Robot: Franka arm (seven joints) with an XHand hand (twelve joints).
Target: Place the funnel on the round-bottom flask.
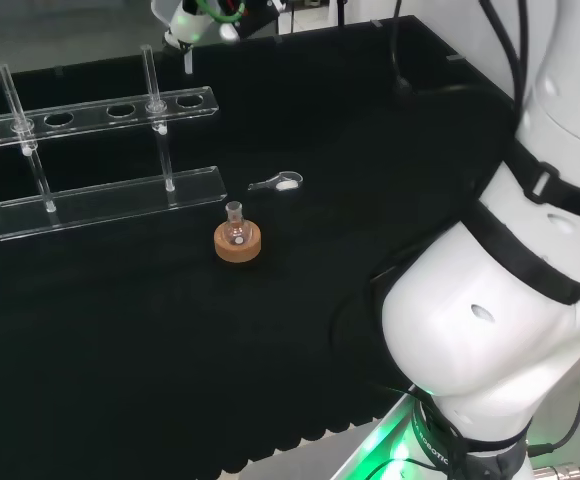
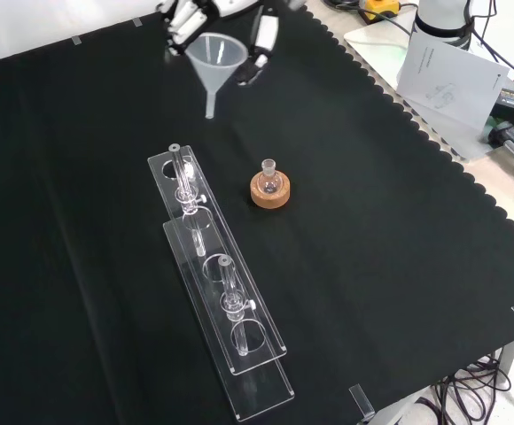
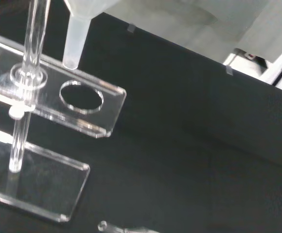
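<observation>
Fingers of the hand [image 2: 206,12] curl around the funnel [image 2: 215,62], held in air, spout down. Round-bottom flask [image 2: 269,180] stands on its cork ring [image 2: 270,195] on the counter [image 2: 399,221], below the hand and well apart.

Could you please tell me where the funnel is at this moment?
In the front view the funnel is held in the hand near the top edge, raised above the cloth, beyond the round-bottom flask on its cork ring.
</observation>
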